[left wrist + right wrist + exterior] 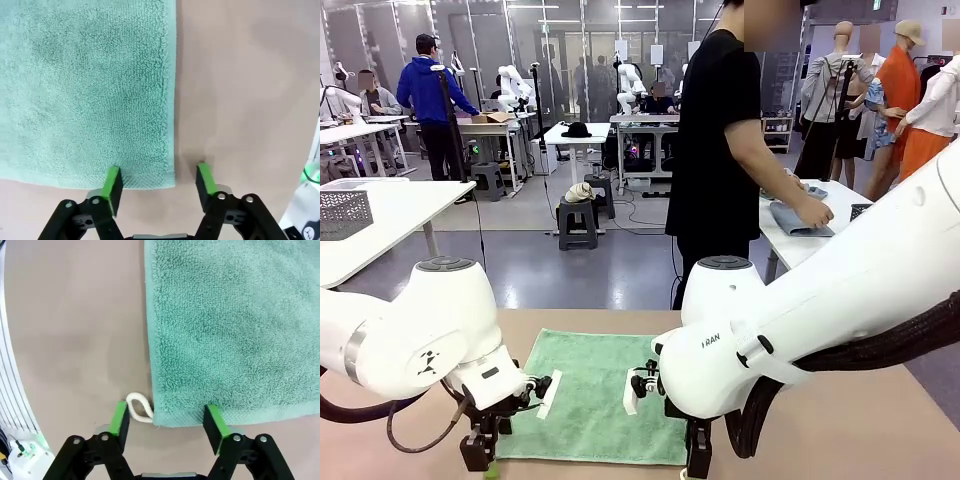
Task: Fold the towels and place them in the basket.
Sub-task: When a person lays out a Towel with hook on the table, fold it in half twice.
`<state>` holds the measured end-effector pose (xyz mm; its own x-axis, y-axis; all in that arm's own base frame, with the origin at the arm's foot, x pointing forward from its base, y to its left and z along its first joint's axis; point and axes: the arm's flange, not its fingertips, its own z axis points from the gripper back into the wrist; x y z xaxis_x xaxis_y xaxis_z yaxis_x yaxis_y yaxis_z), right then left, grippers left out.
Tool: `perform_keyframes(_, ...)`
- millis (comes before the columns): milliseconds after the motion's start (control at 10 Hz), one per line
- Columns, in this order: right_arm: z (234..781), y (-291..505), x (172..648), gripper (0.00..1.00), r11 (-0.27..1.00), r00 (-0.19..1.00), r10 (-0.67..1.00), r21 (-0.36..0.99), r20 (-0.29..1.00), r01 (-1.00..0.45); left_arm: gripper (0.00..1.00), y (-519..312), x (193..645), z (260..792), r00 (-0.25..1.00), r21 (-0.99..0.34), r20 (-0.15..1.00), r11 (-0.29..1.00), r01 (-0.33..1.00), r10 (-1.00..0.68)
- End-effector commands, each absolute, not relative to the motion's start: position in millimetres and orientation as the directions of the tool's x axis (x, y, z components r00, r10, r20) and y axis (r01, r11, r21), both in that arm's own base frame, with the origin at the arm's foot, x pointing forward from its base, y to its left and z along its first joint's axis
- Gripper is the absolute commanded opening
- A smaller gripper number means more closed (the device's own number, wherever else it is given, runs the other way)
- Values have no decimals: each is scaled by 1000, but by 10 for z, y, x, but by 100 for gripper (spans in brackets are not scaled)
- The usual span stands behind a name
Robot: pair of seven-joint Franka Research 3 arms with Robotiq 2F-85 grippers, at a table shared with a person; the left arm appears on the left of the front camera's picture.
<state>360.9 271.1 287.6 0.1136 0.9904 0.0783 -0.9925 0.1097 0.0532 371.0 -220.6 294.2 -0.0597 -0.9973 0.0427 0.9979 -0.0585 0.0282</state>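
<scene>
A mint green towel (597, 395) lies flat on the brown table. My left gripper (485, 452) stands at its near left corner. In the left wrist view the left gripper (157, 180) is open and straddles the towel (90, 85) corner, with one pad on the cloth and one on bare table. My right gripper (698, 455) is down at the near right corner. The right gripper (166, 421) is open around the towel (235, 325) corner and a white hanging loop (139, 407). A dark lattice corner, apparently the basket (860, 211), peeks out behind my right arm.
A person (720, 150) stands beyond the table's far edge with a hand on grey-blue towels (800, 218) on a white side table (790, 245). A paler lattice basket (342, 212) sits on a white table at far left. Bare brown table (880, 420) flanks the green towel.
</scene>
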Motion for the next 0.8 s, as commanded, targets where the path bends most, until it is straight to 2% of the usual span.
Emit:
perform_keyframes(0,2826,2746,3576,54,133,134,989,32,59,-991,54,-2218,3716,2919,-76,46,46,-73,996,-996)
perform_keyframes(100,2826,2754,3580,40,140,141,989,29,51,-990,41,-2214,3705,2923,-75,48,47,-73,996,-996)
perform_keyframes(200,2832,2764,3586,34,144,145,988,26,44,-989,35,-2216,3702,2930,-76,51,46,-74,996,-996)
perform_keyframes(300,2831,2771,3585,20,146,147,988,24,40,-989,22,-2217,3694,2937,-78,54,47,-75,996,-996)
perform_keyframes(400,2840,2770,3586,14,147,148,988,19,38,-989,15,-2224,3696,2939,-80,54,48,-78,995,-996)
perform_keyframes(500,2834,2770,3581,0,149,149,988,15,37,-989,2,-2223,3691,2938,-84,52,49,-81,995,-995)
perform_keyframes(700,2843,2794,3563,0,136,136,990,16,30,-991,0,-2230,3695,2944,-87,50,48,-85,995,-995)
